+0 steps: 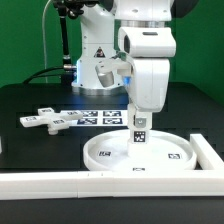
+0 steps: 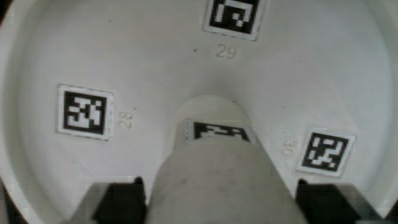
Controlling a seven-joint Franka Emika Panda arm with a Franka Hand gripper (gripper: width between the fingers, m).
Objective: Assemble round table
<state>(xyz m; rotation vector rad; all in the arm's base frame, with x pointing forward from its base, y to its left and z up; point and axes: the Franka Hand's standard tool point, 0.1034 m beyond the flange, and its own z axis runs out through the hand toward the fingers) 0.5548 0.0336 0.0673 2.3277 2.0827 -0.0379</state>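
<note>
Black tabletop (image 1: pixel 35 95), end effector (image 2: pixel 217 203) gripping post (image 2: pixel 221 160)

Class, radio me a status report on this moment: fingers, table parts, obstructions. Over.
Fingers shut on post. Post upright over disc centre, contact unclear. Cross piece lies apart on table. Nothing in the way.

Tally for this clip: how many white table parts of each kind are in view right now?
round disc: 1
cylinder post: 1
cross-shaped piece: 1
Total: 3
</note>
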